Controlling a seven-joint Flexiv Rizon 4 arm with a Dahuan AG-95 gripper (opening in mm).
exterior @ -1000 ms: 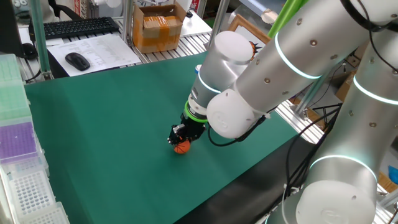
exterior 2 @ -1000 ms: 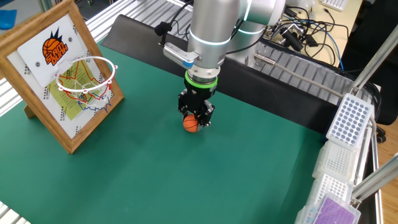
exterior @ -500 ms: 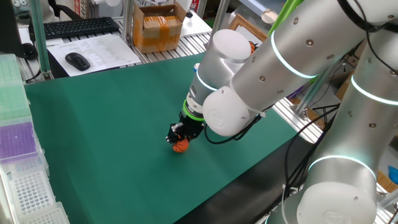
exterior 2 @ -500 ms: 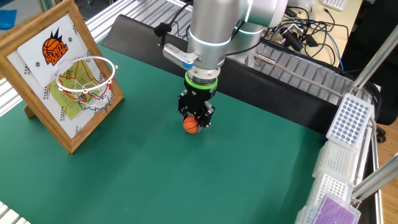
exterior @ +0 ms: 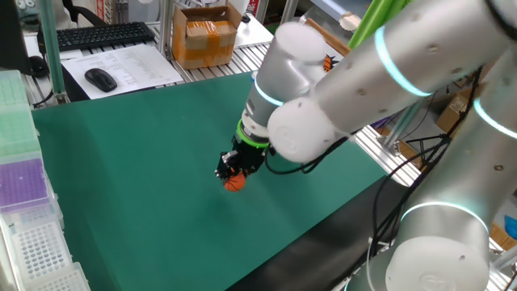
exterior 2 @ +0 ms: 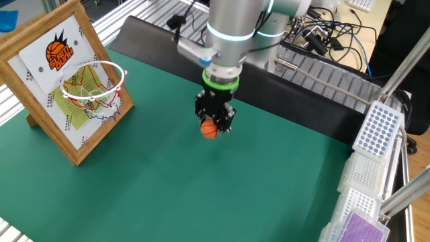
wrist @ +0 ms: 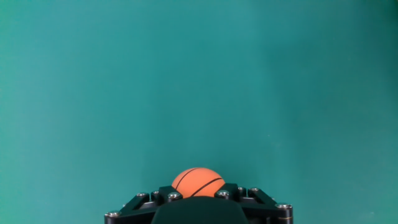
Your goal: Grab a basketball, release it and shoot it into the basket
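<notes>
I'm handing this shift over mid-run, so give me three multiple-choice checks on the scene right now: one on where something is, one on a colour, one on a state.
1. Where is the basketball?
A. Lying in the net
B. Between the fingers of the gripper, over the mat
C. On the metal rack beside the mat

2. What colour is the mat on the table?
A. Green
B. Grey
C. Brown

3. What state is the basket in?
A. Tipped flat on the mat
B. Holding the ball
C. Standing with its backboard, with no ball in it

Answers:
1 B: both fixed views show the orange ball at the fingertips, and the hand view shows it at the gripper's front edge.
2 A: every view shows a green surface.
3 C: the other fixed view shows only the red, white and blue net hanging below the rim.
</notes>
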